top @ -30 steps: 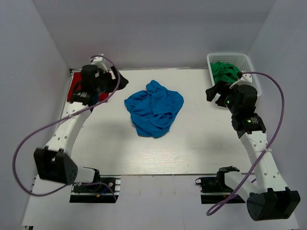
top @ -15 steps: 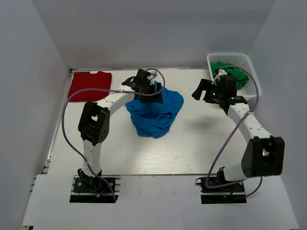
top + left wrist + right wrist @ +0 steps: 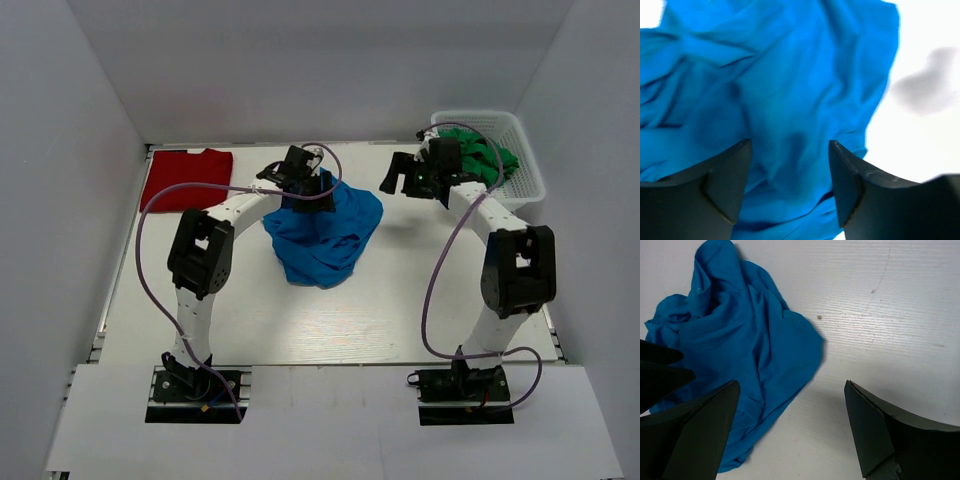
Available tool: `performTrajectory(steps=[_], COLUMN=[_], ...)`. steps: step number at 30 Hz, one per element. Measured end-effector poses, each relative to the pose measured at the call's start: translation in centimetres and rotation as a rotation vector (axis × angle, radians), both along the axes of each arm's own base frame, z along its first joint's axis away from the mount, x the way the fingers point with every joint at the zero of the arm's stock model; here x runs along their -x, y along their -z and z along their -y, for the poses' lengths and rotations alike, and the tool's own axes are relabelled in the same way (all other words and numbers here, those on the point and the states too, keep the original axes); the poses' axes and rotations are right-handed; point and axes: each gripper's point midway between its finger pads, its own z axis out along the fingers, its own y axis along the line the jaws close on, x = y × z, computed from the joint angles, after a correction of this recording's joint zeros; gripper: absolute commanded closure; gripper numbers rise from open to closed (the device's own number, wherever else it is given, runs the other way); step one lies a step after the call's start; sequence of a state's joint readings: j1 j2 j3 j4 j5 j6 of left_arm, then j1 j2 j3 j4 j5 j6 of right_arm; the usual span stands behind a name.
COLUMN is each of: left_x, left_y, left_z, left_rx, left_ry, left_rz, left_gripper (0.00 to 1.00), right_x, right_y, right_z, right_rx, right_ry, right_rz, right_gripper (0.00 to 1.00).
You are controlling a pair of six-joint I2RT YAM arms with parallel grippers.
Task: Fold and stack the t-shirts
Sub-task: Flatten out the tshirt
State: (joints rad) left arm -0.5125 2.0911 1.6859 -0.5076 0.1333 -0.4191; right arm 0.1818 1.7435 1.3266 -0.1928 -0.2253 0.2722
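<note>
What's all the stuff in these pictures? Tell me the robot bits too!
blue t-shirt: one, bright blue, crumpled mid-table
red t-shirt: one, red, flat, far left corner
basket: one, white, far right corner
green cloth: one heap, green, inside basket
table: one, white, under everything
cables: two, purple, one along each arm
left gripper: one, black, open over blue t-shirt
right gripper: one, black, open, above table near basket

blue t-shirt (image 3: 325,238): soft matt cloth | table (image 3: 400,300): matt woodgrain | basket (image 3: 480,117): white plastic
</note>
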Motion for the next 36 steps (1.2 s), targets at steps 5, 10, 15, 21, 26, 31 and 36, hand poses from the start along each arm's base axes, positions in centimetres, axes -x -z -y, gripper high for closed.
performTrajectory(steps=[5,10,15,21,26,31,36], left_x=[-0.1,-0.6,-0.6,-1.1,-0.5,-1.2,-1.4], left_y=[0.2,1.8,2.8,2.5,1.2,-2.9,-7.3], left_z=[1.9,2.3,2.0,1.5,0.3,-0.3,-1.7], left_rx=[0.099,0.101,0.079,0.063,0.051,0.077,0.093], left_ry=[0.032,0.017,0.003,-0.020,-0.045,-0.074,-0.117], left_rz=[0.001,-0.026,-0.042,-0.013,0.033,0.127,0.222], left_gripper=[0.41,0.71,1.00,1.00,1.00,1.00,1.00], right_x=[-1.7,-3.4,-3.8,-4.3,-5.0,-5.8,-6.2], right_y=[2.6,4.4,6.0,8.3,9.5,9.7,8.7], right_z=[-1.3,-2.7,-3.7,-4.6,-5.1,-5.6,-6.3], right_rx=[0.029,0.039,0.061,0.098,0.126,0.114,0.069], right_ry=[-0.026,-0.048,-0.080,-0.099,-0.099,-0.108,-0.109], right_rz=[-0.028,-0.045,-0.056,-0.060,-0.036,-0.002,0.038], right_gripper=[0.10,0.10,0.10,0.33,0.47,1.00,1.00])
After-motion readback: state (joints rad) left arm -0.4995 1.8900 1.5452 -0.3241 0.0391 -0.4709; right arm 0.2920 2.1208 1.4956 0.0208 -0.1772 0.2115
